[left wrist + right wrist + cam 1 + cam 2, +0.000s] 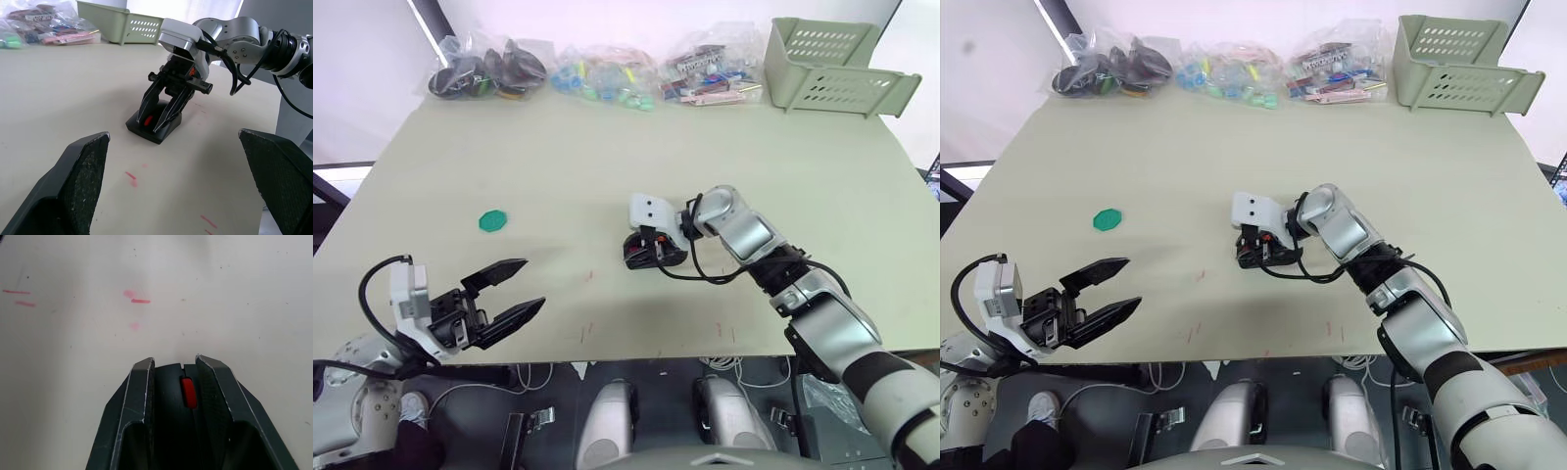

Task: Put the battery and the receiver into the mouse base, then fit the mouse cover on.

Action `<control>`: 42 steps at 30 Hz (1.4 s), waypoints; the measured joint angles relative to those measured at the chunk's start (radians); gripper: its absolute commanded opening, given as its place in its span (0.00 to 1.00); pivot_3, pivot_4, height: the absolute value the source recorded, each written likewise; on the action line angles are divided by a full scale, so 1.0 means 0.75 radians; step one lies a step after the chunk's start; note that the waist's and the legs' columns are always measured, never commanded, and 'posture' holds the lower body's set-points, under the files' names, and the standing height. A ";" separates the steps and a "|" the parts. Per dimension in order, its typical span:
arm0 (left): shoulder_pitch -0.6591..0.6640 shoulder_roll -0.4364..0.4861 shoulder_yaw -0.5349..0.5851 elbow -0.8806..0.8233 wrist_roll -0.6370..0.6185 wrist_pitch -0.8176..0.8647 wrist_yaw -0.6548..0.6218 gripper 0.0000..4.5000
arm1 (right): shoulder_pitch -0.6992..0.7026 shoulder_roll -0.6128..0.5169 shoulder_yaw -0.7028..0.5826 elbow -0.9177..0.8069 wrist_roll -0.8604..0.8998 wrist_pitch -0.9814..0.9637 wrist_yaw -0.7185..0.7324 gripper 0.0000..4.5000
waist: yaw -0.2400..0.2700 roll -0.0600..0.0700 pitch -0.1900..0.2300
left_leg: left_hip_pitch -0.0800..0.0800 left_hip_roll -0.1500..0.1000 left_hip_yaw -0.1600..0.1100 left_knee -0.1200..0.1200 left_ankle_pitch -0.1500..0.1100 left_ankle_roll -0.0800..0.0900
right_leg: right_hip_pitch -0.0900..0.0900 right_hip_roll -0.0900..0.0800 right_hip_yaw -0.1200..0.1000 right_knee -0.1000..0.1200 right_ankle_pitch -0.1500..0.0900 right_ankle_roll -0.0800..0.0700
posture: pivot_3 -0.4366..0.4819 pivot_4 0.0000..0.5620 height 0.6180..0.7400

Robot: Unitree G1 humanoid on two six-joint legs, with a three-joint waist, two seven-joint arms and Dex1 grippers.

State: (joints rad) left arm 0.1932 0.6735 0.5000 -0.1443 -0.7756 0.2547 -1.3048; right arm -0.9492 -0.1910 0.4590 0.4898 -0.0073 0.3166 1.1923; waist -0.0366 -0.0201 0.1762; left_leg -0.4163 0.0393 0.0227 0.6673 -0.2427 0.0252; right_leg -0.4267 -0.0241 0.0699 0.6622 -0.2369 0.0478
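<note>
Your left gripper (514, 291) hangs nearest, jaws spread, empty. Mid-desk (607, 166), your right gripper (161, 111) presses on the mouse from above. The cover appears fitted, though I cannot confirm; next, release cleanly and verify seating.

My left end effector (504, 291): fingers spread wide, hovering low, arm bent | my right end effector (651, 250): arm extended inward, fingers pressing on top of mouse (155, 128).

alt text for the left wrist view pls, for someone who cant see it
The right gripper points down with its fingers pressing on top of a black mouse with a red scroll wheel on a beige table. The left gripper's two open fingers frame the foreground; a green basket sits behind.
</note>
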 measured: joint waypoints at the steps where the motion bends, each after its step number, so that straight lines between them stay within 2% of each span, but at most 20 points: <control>1: 0.000 0.000 0.000 0.001 0.001 -0.001 0.000 1.00 | 0.022 -0.008 -0.038 -0.025 0.032 0.019 0.001 0.31 | 0.000 0.000 0.000 | 0.000 0.000 0.000 0.000 0.000 0.000 | 0.001 -0.001 0.000 0.000 0.000 0.000 | 0.48 0.27 1.00; 4: -0.001 -0.001 0.000 0.005 0.001 -0.003 0.000 1.00 | 0.075 -0.043 -0.176 -0.137 0.150 0.097 -0.007 0.31 | -0.006 0.000 0.000 | -0.001 -0.001 -0.001 0.000 0.000 0.000 | 0.000 -0.001 0.001 0.000 0.001 0.002 | 0.48 0.27 1.00; 7: -0.010 -0.006 -0.003 0.007 0.002 -0.006 0.002 1.00 | 0.239 -0.084 -0.347 -0.331 0.243 0.111 -0.108 0.31 | -0.004 -0.001 -0.001 | -0.001 -0.001 -0.001 -0.002 0.000 0.000 | 0.001 -0.001 -0.001 -0.001 0.001 0.002 | 0.48 0.27 1.00; 9: -0.010 -0.008 -0.005 0.008 0.004 -0.006 0.002 1.00 | 0.351 -0.083 -0.422 -0.372 0.295 0.088 -0.145 0.31 | -0.004 -0.001 -0.001 | -0.001 -0.001 -0.001 -0.003 0.000 0.000 | 0.000 0.000 -0.002 -0.001 0.001 0.002 | 0.48 0.27 1.00; 12: -0.018 -0.008 -0.011 0.012 0.005 -0.005 0.000 1.00 | 0.514 -0.070 -0.482 -0.426 0.390 0.107 -0.174 0.31 | -0.011 -0.001 0.000 | -0.001 -0.001 0.000 -0.003 0.000 0.000 | 0.000 0.002 0.000 0.000 0.001 0.002 | 0.48 0.27 1.00; 15: -0.054 0.008 -0.025 0.037 0.006 -0.003 -0.013 1.00 | 0.577 -0.041 -0.522 -0.461 0.441 0.095 -0.215 0.31 | -0.013 -0.001 0.000 | 0.000 0.001 0.000 -0.001 0.000 0.000 | 0.000 0.008 0.001 0.000 0.001 0.003 | 0.48 0.27 1.00; 19: -0.097 0.029 -0.046 0.095 0.011 0.001 -0.047 1.00 | 0.673 0.033 -0.520 -0.460 0.449 -0.014 -0.275 0.31 | -0.011 -0.001 0.000 | 0.001 0.003 -0.001 -0.001 0.000 0.000 | 0.000 0.010 0.001 0.001 0.001 0.002 | 0.48 0.27 1.00; 24: -0.154 0.050 -0.056 0.132 0.013 0.002 -0.070 1.00 | 0.693 0.118 -0.453 -0.262 0.330 -0.249 -0.392 0.31 | -0.012 -0.001 0.000 | 0.001 0.002 0.001 0.000 0.000 0.000 | 0.000 0.009 0.002 0.001 0.001 0.002 | 0.48 0.27 1.00; 28: -0.172 0.057 -0.064 0.160 0.028 0.003 -0.078 1.00 | 0.675 0.126 -0.415 -0.146 0.289 -0.427 -0.395 0.31 | -0.032 -0.005 -0.004 | 0.005 0.003 0.000 -0.001 0.000 0.000 | 0.003 0.009 0.002 0.001 0.001 0.001 | 0.48 0.27 1.00; 33: -0.177 0.052 -0.079 0.166 0.038 0.020 -0.027 1.00 | 0.688 0.118 -0.431 -0.131 0.308 -0.483 -0.400 0.31 | -0.038 -0.006 -0.005 | 0.012 0.006 -0.003 -0.001 0.000 0.000 | 0.011 0.009 0.001 0.001 -0.001 -0.003 | 0.48 0.27 1.00; 36: -0.158 0.031 -0.076 0.155 0.040 0.059 0.078 1.00 | 0.755 0.040 -0.494 -0.273 0.364 -0.446 -0.421 0.31 | -0.028 -0.004 -0.003 | 0.007 0.006 -0.004 -0.001 0.000 0.000 | 0.008 0.006 0.001 0.000 -0.001 -0.002 | 0.48 0.27 1.00; 39: -0.095 0.004 -0.066 0.137 0.042 0.107 0.193 1.00 | 0.853 -0.151 -0.621 -0.554 0.483 -0.295 -0.422 0.31 | -0.012 -0.003 -0.003 | 0.002 0.001 -0.005 -0.001 0.000 0.000 | 0.004 -0.001 0.002 -0.001 0.001 0.002 | 0.48 0.27 1.00; 42: -0.057 -0.012 -0.044 0.119 0.054 0.113 0.270 1.00 | 0.948 -0.295 -0.712 -0.711 0.535 -0.207 -0.405 0.31 | -0.005 -0.006 -0.004 | 0.002 0.000 -0.003 -0.002 0.000 0.000 | 0.005 -0.002 0.001 -0.003 0.001 0.002 | 0.48 0.27 1.00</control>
State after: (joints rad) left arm 0.1507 0.6646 0.4672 -0.0549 -0.7352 0.3398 -1.1024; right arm -0.2385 -0.4123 -0.0748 -0.0436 0.3941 0.1610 0.8885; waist -0.0402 -0.0243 0.1732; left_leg -0.4147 0.0392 0.0206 0.6660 -0.2429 0.0252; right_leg -0.4232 -0.0253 0.0704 0.6600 -0.2360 0.0496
